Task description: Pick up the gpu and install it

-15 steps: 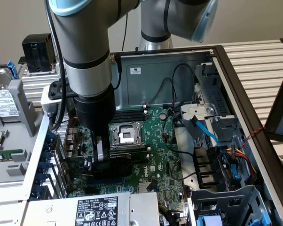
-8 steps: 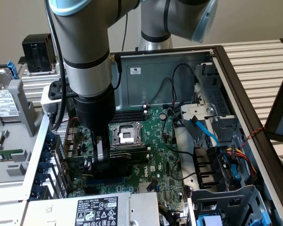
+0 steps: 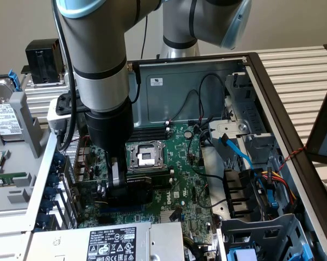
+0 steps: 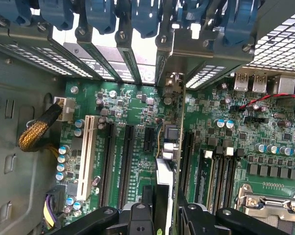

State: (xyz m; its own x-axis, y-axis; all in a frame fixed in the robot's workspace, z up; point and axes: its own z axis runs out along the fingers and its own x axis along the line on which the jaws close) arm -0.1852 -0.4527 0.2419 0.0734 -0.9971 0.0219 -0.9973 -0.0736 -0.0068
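Note:
The gpu [image 4: 168, 142] stands edge-on between my fingers, its silver bracket reaching up toward the rear slot openings [image 4: 169, 63] of the case. My gripper [image 4: 164, 208] is shut on it, one black finger on each side. In the exterior view the gripper [image 3: 118, 182] is low inside the open computer case, and the gpu [image 3: 130, 193] shows as a black block just over the green motherboard [image 3: 188, 179], beside the expansion slots. In the wrist view the card hangs over the board between the short black slot [image 4: 148, 139] and a long black slot [image 4: 187, 156]. Whether it touches a slot is hidden.
Two long black slots [image 4: 117, 161] and a white slot [image 4: 88, 152] lie beside the card. Blue retention clips [image 4: 103, 14] line the rear wall. The CPU socket [image 3: 144, 157] sits close by, a power supply [image 3: 114, 242] is in front, and blue cables [image 3: 237, 152] and drive cages lie to the exterior view's right.

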